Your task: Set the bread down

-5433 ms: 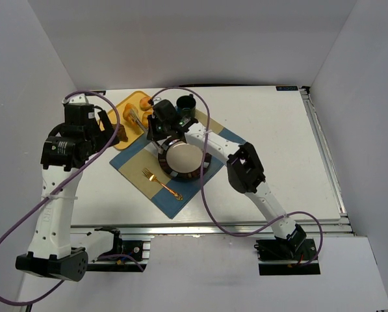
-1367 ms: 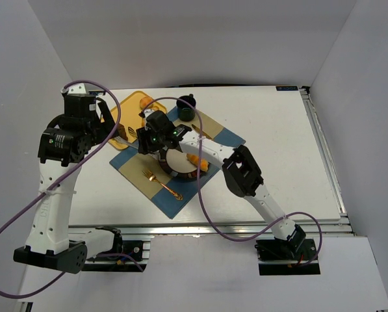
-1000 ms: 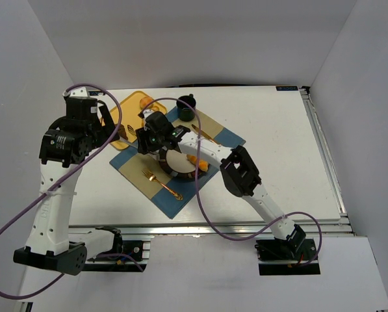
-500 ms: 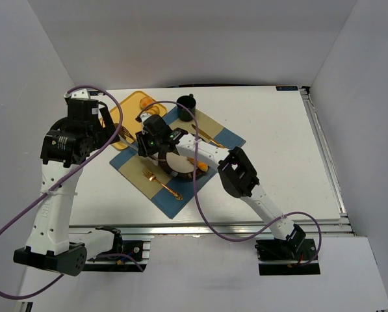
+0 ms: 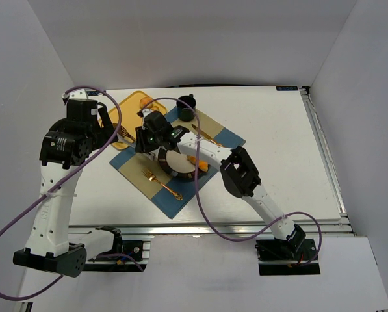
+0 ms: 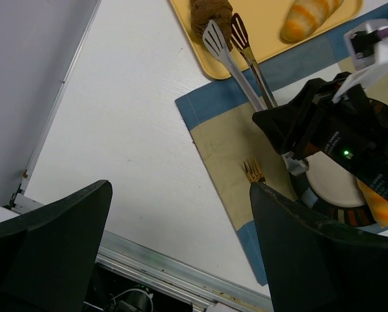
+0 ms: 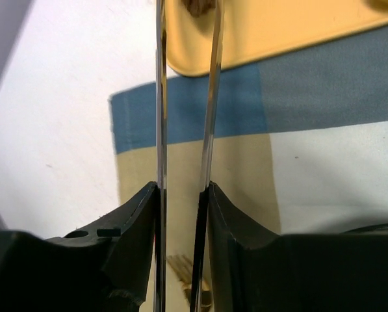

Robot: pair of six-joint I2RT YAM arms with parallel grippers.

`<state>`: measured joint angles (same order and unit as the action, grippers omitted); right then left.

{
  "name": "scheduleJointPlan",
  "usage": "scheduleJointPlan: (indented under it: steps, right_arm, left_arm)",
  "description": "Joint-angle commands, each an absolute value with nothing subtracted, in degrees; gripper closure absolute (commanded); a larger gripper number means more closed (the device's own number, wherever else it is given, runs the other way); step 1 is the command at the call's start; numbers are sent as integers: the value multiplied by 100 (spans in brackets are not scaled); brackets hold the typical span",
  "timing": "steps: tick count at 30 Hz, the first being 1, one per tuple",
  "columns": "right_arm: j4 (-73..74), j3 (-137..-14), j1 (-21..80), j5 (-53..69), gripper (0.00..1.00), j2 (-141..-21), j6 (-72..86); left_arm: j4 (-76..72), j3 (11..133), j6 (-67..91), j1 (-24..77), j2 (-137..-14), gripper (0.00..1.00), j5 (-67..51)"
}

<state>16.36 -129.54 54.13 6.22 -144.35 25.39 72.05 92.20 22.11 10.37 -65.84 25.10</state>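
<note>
Bread chunk on tray (croissant on plate)

White-shelled left arm, right arm, black joint housings, purple cables, black left end effector, green wrist lights

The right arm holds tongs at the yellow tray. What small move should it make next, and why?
Probably squeeze the tongs onto the dark brown chunk: their tips sit at its near edge, the right gripper grips them, and the croissant already lies on the plate.
</note>
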Motion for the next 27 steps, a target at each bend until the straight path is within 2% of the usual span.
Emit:
scheduleJointPlan:
  steps: [1, 6, 15, 22, 27]
  right_arm:
    - [1072, -13060, 5440, 712, 85, -13571, 2839]
    - [1204, -12912, 5432, 633, 85, -13123, 2813]
    - [1967, -11559, 5405, 176, 86, -11559, 2567]
    - [2223, -9354, 5370, -403, 87, -9364, 2672]
    - [2470, -8177, 5344, -747, 87, -8465, 2970]
  left_arm:
    - [7242, 9351, 2267, 1063, -6442, 2, 2681]
    - [7251, 9527, 2294, 1063, -6469, 2, 2777]
    - [7119, 9791, 2373, 1055, -6548, 2, 2848]
    - [6943, 9923, 2426, 1063, -6600, 2, 2760]
    - [6935, 9836, 2426, 1063, -6566, 2, 2664]
